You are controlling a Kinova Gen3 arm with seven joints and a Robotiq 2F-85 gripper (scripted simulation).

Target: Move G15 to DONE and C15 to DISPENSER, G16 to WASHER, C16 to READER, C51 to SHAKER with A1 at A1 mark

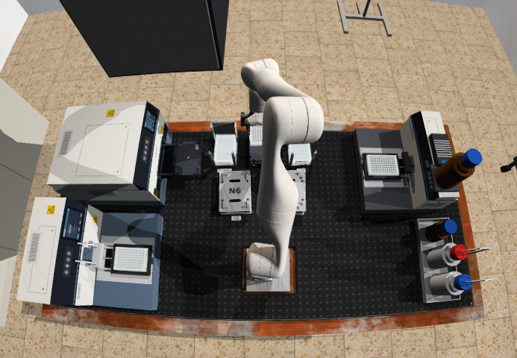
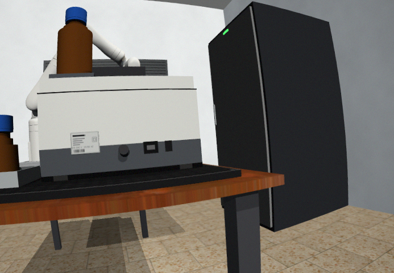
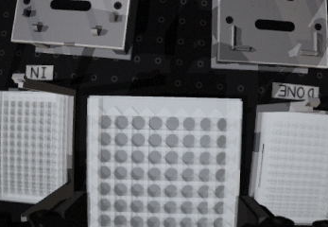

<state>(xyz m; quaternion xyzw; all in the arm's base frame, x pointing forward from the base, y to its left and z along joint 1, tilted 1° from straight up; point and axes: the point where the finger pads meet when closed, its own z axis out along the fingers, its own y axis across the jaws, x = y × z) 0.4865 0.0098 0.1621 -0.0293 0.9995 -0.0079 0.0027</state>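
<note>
In the wrist view a white well plate point(image 3: 164, 161) fills the middle, closer to the camera than everything around it. My gripper point(image 3: 162, 211) holds it across its width, with the dark fingers at its left and right edges at the bottom of the frame. Its label is not visible. The plate hangs above the deck between the IN rack point(image 3: 29, 147) and the DONE rack point(image 3: 296, 165), and each rack shows a white plate. In the overhead view the arm point(image 1: 286, 168) reaches to the back of the deck and hides most of the gripper, while the held plate point(image 1: 255, 136) shows beside it.
Nest N6 point(image 1: 234, 190) and a second nest point(image 3: 270, 30) lie in front of the racks. The back-left instrument's dark tray point(image 1: 186, 156) holds no plate. Plates sit on the front-left instrument point(image 1: 130, 258) and the right instrument point(image 1: 381, 164). Bottles point(image 1: 445, 253) stand at the front right.
</note>
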